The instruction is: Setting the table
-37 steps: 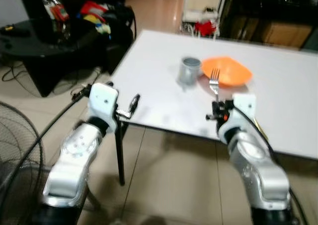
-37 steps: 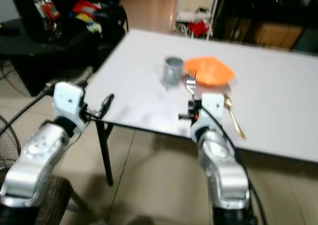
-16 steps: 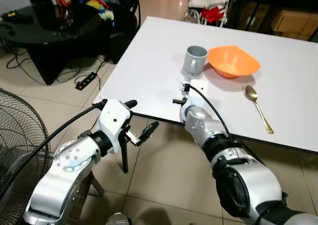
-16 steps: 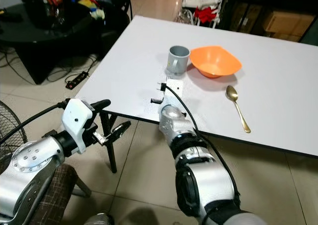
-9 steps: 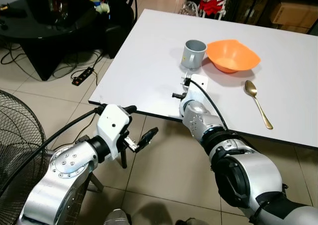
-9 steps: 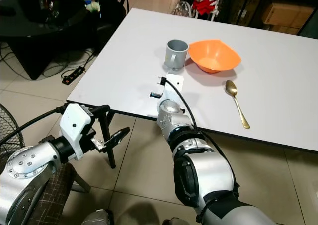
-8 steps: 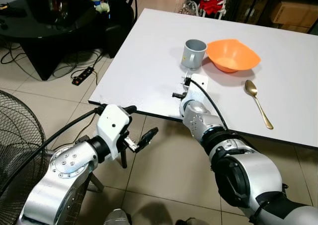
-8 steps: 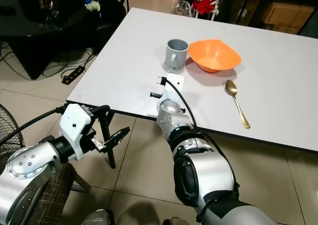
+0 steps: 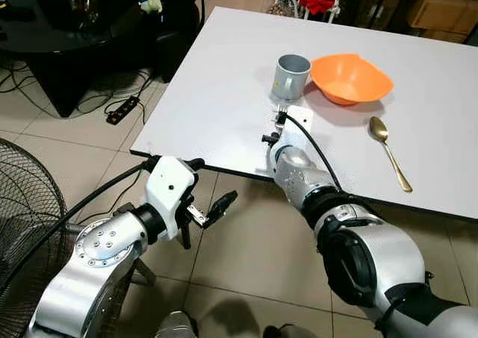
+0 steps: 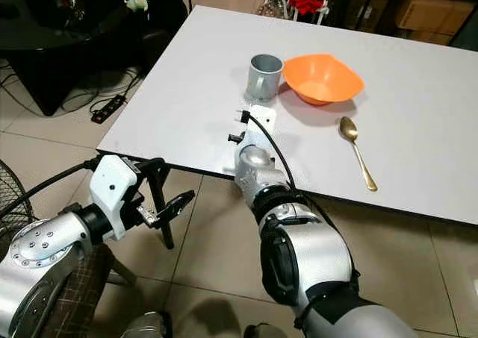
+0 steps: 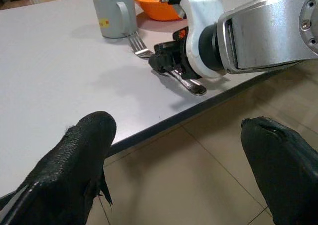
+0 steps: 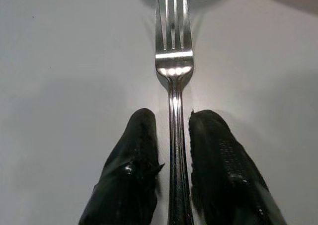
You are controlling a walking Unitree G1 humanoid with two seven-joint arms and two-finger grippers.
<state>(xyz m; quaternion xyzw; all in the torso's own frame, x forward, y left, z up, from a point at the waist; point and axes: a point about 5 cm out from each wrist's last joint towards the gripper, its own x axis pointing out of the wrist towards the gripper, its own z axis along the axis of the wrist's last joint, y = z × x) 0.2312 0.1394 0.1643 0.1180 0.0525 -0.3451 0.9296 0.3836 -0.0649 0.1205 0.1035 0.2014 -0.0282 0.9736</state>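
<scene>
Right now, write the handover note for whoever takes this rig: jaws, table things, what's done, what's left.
Right gripper: jaws slightly open around the fork, low over the white table, tines pointing at the grey mug.
Left gripper: jaws open, idle below the table's near edge.
Orange bowl beside the mug; gold spoon lies on the robot's right of the bowl.
Done: mug, bowl, spoon set.
Left: withdraw.

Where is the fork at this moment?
The fork lies on the white table between the right gripper's jaws, its tines just short of the grey mug, left of the orange bowl.
</scene>
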